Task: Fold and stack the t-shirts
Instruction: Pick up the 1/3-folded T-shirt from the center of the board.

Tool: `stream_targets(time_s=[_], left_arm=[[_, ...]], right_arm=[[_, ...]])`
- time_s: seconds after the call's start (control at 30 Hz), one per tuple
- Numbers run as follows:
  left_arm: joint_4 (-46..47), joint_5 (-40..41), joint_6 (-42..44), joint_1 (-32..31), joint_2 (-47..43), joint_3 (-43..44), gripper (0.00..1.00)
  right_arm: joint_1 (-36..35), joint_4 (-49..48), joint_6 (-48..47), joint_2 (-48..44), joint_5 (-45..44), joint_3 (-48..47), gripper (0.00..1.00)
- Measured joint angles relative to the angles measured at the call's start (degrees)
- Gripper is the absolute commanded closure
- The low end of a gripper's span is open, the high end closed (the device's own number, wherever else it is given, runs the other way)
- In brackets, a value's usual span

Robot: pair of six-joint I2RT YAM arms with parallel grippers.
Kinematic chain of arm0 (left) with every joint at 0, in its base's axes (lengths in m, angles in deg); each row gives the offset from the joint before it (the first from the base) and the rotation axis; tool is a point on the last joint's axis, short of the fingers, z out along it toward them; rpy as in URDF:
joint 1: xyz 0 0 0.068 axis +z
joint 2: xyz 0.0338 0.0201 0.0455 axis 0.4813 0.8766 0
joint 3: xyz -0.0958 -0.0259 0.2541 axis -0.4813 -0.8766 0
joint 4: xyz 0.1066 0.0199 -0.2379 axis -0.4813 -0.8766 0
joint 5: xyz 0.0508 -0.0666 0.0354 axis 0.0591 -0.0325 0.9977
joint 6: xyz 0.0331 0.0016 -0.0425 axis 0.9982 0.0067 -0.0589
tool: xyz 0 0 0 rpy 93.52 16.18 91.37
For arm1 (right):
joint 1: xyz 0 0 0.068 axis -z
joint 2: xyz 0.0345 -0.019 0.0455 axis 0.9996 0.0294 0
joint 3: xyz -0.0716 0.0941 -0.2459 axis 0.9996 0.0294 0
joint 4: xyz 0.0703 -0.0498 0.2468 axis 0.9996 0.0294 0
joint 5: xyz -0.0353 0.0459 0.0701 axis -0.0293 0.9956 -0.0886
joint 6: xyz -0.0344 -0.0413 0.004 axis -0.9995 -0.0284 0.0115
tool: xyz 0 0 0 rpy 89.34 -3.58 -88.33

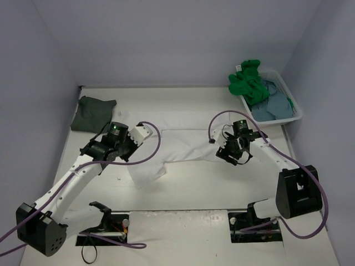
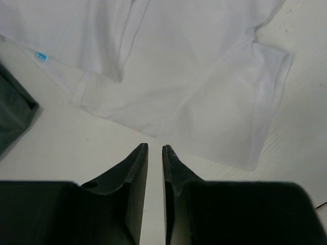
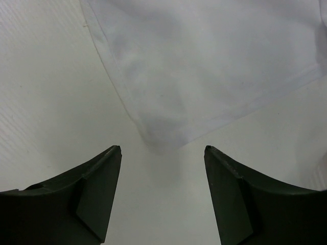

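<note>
Well inside table (image 1: 194, 191) edges, white t-shirt (image 1: 188, 145)

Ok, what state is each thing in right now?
white t-shirt: flat mid-table, unheld.
dark grey t-shirt: folded, far left.
green t-shirt: crumpled over the basket rim.
blue-grey t-shirt: crumpled in the basket.
left hand: nearly shut, empty.
right hand: open, empty.
</note>
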Motion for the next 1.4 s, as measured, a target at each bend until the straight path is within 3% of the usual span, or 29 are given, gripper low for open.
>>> stream_targets(time_s=[0.3,0.4,0.5,0.57,0.67,0.7,0.8,1.07,1.4], left_arm=[[0.44,-0.09,0.72,-0.02,0.42,-3.56,0.87],[0.59,-0.57,0.72,-0.26,0.52,-3.56,0.87],[0.7,-1.11,0.94,-0.39,0.66,-3.89,0.87],[0.74,-1.53,1.11,-0.46,0.66,-4.42,0.87],[0.63,-2.36,1.55,-0.9,0.79,-5.16,0.87],[0.57,-2.62,1.81,-1.11,0.79,-5.4,0.87],[0.31,-3.5,2.58,-2.29,0.81,-6.05,0.87],[-0.13,-6.27,4.96,-8.81,2.08,-10.01,0.63],[1.14,-6.99,5.22,-15.06,10.62,-10.29,0.51]], right_arm=[[0.0,-0.44,-1.49,5.75,-0.66,0.46,0.4],[0.0,-0.7,-1.55,7.93,-0.66,0.48,0.47],[0.0,-0.7,-1.49,9.79,-0.35,0.04,0.66],[0.0,-0.59,-1.38,10.56,-0.17,-0.57,0.7],[0.0,-0.81,-1.38,11.43,0.04,-1.33,0.97],[0.0,-1.09,-1.46,11.63,0.0,-1.51,1.0],[0.0,-1.53,-1.18,11.82,0.07,-1.66,1.0],[0.0,-1.51,-0.96,12.2,0.04,-2.01,1.0],[0.0,-1.64,0.13,12.31,0.07,-2.14,1.0]])
